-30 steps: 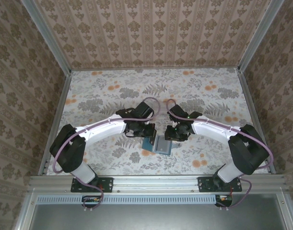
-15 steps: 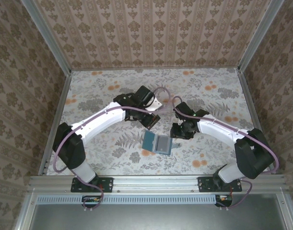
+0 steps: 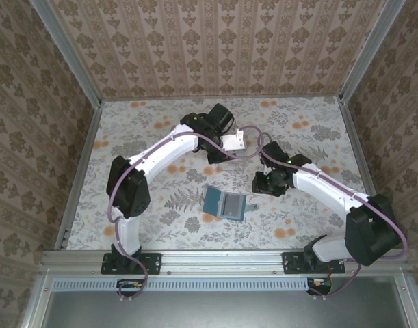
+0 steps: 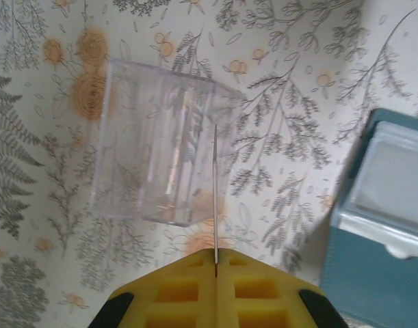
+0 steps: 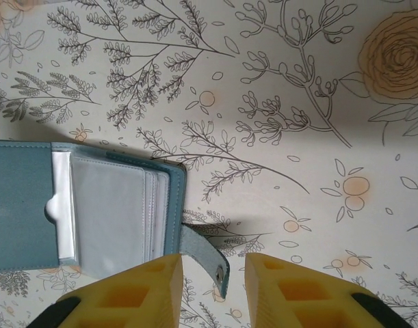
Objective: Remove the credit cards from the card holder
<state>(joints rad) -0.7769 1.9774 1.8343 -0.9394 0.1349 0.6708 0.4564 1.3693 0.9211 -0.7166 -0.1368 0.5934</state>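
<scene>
The left gripper [image 4: 215, 255], fingers pressed together, pinches a credit card [image 4: 215, 184] edge-on above the transparent plastic tray [image 4: 126, 150], apparently to drop it in. The teal card holder [image 5: 20, 198] lies open on the floral table [image 5: 297, 102]. The right gripper [image 5: 213, 266], fingers apart, hovers empty near its strap tab [image 5: 207, 258].

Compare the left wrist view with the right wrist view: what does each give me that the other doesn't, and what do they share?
Left wrist view: the left gripper, shut on a thin credit card seen edge-on, in front of the transparent plastic tray. Right wrist view: the right gripper, open, with the strap tab lying between its fingers in the picture. Both: the teal card holder, lying open on the floral table.
</scene>
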